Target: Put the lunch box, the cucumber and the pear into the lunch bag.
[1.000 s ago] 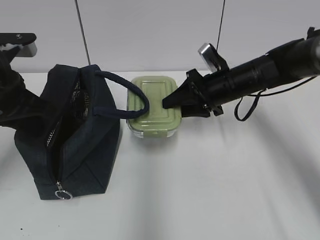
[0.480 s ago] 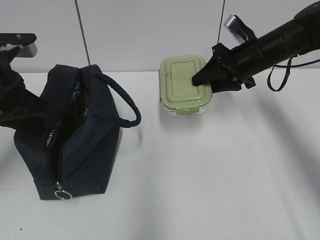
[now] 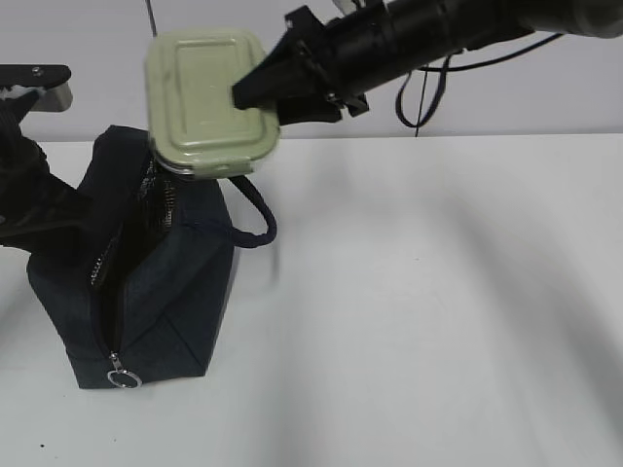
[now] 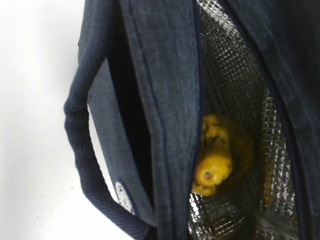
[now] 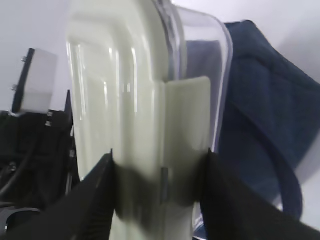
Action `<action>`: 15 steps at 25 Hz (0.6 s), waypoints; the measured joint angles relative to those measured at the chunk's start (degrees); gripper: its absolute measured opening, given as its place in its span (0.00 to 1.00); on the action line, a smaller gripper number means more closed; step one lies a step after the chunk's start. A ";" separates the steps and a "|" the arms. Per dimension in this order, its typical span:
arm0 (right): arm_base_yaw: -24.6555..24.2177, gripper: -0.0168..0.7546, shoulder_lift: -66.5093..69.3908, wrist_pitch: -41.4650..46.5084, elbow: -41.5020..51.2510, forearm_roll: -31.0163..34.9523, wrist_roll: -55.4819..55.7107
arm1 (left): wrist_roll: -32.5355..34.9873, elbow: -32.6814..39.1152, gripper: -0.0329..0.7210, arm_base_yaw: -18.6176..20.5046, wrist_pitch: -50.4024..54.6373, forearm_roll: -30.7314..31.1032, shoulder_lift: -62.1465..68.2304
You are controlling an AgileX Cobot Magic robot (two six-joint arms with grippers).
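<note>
My right gripper (image 3: pixel 255 100) is shut on the lunch box (image 3: pixel 207 102), a clear container with a sage-green lid, and holds it tilted in the air above the open top of the navy lunch bag (image 3: pixel 146 282). In the right wrist view the fingers (image 5: pixel 95 200) clamp the box (image 5: pixel 130 100) across lid and base, with the bag (image 5: pixel 260 100) behind it. The left wrist view looks into the bag (image 4: pixel 150 100): the yellow pear (image 4: pixel 220 155) lies on the silvery lining. The cucumber is hidden. My left arm (image 3: pixel 29 199) is against the bag's left side, its fingers hidden.
The bag's loop handle (image 3: pixel 255 219) hangs out to the right under the lunch box. The zipper's ring pull (image 3: pixel 122 377) hangs at the bag's near end. The white table (image 3: pixel 438 311) stretches to the right of the bag. A white wall stands behind.
My right gripper has lifted the lunch box off the table beside the bag and carried it up and left to above the bag's opening. The left arm and bag have not moved.
</note>
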 joint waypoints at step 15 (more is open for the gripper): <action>10.74 0.49 0.75 -11.35 -2.74 -5.58 4.61 | 0.00 0.00 0.06 0.00 0.16 0.00 0.00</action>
